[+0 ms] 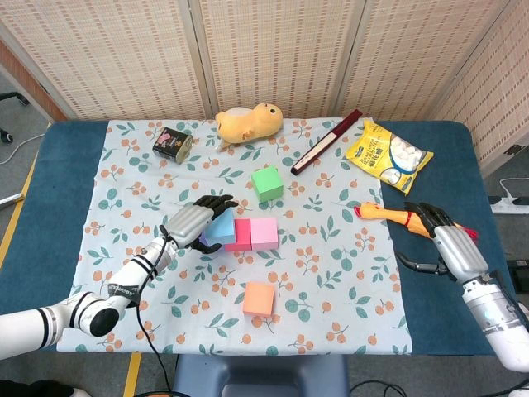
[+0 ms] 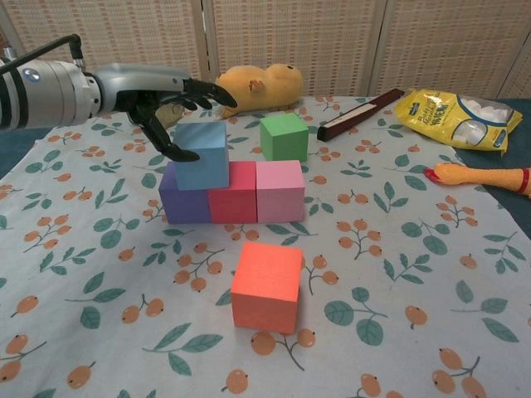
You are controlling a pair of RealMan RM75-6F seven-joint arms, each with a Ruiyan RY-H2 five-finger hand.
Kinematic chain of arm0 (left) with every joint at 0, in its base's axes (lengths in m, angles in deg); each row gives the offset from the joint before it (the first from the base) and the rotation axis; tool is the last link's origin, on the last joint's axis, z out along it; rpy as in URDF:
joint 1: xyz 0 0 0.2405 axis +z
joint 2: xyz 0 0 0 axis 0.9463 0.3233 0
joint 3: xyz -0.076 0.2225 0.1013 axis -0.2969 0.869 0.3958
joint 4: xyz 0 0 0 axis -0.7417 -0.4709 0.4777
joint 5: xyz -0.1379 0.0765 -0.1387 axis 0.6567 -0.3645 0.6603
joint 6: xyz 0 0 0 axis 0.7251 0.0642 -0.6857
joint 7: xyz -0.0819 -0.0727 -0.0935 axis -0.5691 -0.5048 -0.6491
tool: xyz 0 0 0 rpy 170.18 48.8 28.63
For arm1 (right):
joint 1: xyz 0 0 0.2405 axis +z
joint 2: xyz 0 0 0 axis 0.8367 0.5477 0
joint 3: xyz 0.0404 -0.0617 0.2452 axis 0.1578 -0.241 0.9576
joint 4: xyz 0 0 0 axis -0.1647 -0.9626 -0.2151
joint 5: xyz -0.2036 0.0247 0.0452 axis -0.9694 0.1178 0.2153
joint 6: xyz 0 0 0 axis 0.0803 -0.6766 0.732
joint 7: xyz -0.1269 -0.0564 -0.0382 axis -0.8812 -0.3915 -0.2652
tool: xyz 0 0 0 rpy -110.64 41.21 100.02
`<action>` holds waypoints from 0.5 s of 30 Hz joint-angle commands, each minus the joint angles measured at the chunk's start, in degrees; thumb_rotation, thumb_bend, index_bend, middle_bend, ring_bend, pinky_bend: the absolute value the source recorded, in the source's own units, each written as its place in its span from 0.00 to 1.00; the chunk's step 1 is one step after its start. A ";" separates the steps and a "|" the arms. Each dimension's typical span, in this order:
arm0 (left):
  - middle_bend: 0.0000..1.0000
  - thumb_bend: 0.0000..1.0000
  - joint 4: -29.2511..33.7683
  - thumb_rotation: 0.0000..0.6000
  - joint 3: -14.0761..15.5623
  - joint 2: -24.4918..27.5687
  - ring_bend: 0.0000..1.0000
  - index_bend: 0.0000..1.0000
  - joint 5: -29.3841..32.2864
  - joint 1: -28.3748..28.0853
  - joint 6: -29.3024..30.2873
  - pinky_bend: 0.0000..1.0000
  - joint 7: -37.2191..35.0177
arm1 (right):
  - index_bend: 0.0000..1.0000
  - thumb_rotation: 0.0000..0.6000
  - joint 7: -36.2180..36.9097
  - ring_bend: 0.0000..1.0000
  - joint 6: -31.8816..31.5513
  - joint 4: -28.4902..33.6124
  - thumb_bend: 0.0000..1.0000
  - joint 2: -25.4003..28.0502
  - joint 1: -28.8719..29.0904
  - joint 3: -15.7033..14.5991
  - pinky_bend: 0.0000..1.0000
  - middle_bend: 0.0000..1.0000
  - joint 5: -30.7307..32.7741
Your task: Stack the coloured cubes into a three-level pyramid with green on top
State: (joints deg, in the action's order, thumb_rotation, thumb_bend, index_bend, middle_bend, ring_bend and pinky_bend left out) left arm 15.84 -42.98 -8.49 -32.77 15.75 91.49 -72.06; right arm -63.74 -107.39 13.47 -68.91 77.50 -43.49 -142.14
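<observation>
A purple cube (image 2: 182, 204), a red cube (image 2: 232, 193) and a pink cube (image 2: 280, 191) stand in a row on the floral cloth. On the purple and red ones sits a blue cube (image 2: 202, 155). My left hand (image 2: 166, 93) arches over the blue cube (image 1: 221, 227), fingers spread above its top and the thumb at its front face. The green cube (image 1: 266, 183) stands alone behind the row, and the orange cube (image 1: 259, 298) alone in front. My right hand (image 1: 444, 241) hovers empty over the blue table at the right, fingers apart.
Along the back lie a small tin (image 1: 173, 143), a yellow plush toy (image 1: 248, 122), a long dark red box (image 1: 326, 141) and a yellow snack bag (image 1: 388, 155). A rubber chicken (image 1: 388, 216) lies just left of my right hand.
</observation>
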 commanded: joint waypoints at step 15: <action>0.02 0.30 -1.70 1.00 0.95 -3.11 0.07 0.17 5.26 -1.15 3.65 0.13 7.44 | 0.00 0.51 0.75 0.00 0.70 -0.80 0.22 -0.25 -0.43 0.32 0.06 0.12 -0.20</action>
State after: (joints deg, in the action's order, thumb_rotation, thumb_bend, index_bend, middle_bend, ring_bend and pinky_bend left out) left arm 14.13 -42.08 -11.44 -27.73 14.62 94.95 -64.80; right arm -62.99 -106.70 12.68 -69.15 77.07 -43.18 -142.34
